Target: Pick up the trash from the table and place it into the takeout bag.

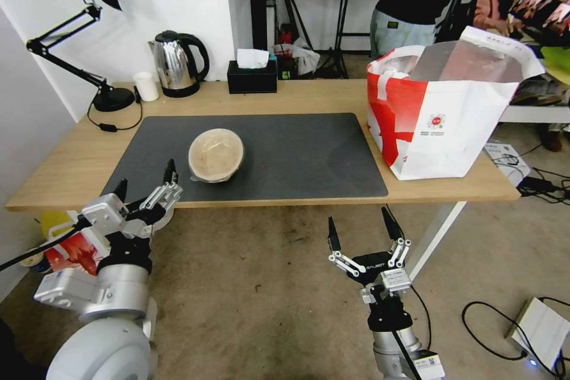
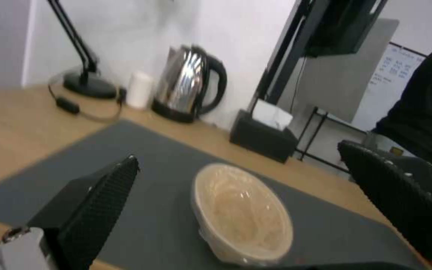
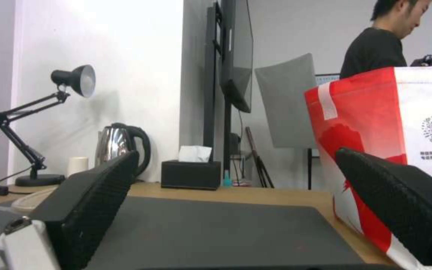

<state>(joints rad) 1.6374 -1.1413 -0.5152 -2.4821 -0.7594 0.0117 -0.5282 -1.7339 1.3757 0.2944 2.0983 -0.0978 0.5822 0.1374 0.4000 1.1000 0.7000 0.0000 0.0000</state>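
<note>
A beige bowl [image 1: 216, 154] covered with clear film sits on the dark grey mat [image 1: 309, 154] of the light-wood table [image 1: 71, 160], left of centre. My left gripper [image 1: 146, 177] hovers open at the table's front edge, just short of the bowl [image 2: 243, 213] and a little to its left. The bowl lies ahead of the left gripper [image 2: 240, 153], between the lines of its fingers. The takeout bag [image 1: 442, 113], white with a red side panel, stands open on the table's right end. My right gripper [image 1: 360, 225] is open and empty, in front of the table's front edge, facing the bag [image 3: 416, 112].
Along the back edge stand a black desk lamp [image 1: 107, 95], a white cup [image 1: 146, 86], a steel kettle [image 1: 177, 63] and a black tissue box [image 1: 252, 77]. A person stands behind the bag. Cables and a power box lie on the floor at right.
</note>
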